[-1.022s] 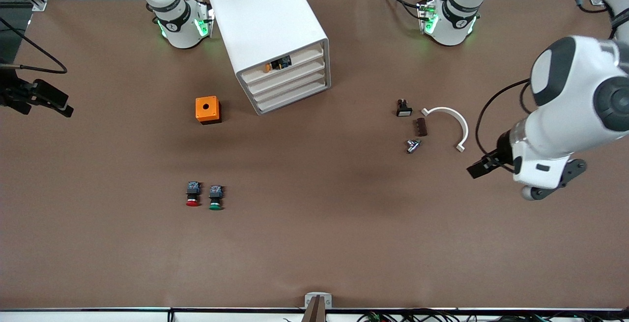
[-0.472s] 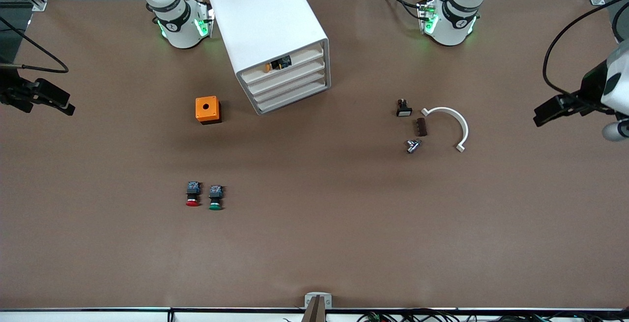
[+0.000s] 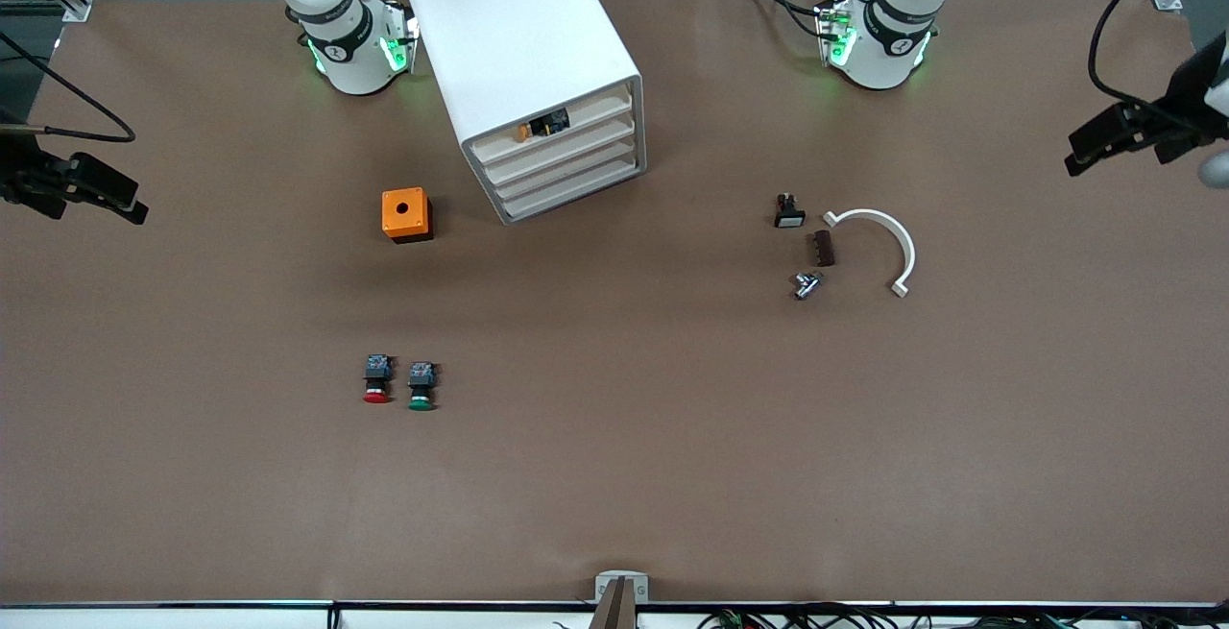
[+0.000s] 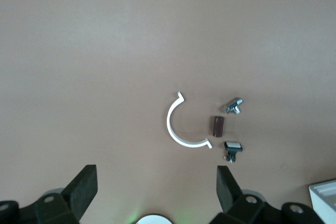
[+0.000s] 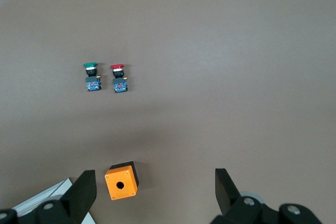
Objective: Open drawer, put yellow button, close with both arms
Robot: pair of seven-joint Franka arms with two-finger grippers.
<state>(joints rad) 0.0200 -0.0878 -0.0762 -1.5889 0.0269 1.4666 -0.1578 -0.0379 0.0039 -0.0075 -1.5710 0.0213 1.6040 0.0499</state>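
Note:
The white cabinet stands between the two arm bases. Its topmost drawer sits about level with the three drawers below it. The yellow button lies in that drawer, orange cap and dark body showing through the slot. My left gripper hangs open over bare table at the left arm's end and holds nothing; in the left wrist view the left gripper has only table between its fingers. My right gripper hangs open and empty over the right arm's end; in the right wrist view the right gripper is over bare table, away from the orange box.
An orange box with a hole sits beside the cabinet. A red button and a green button lie nearer the front camera. A white arc clip, a brown block, a metal piece and a black switch lie toward the left arm's end.
My left arm has swung away from beside the white arc clip toward the left arm's end of the table, its gripper still open. The right gripper has barely moved.

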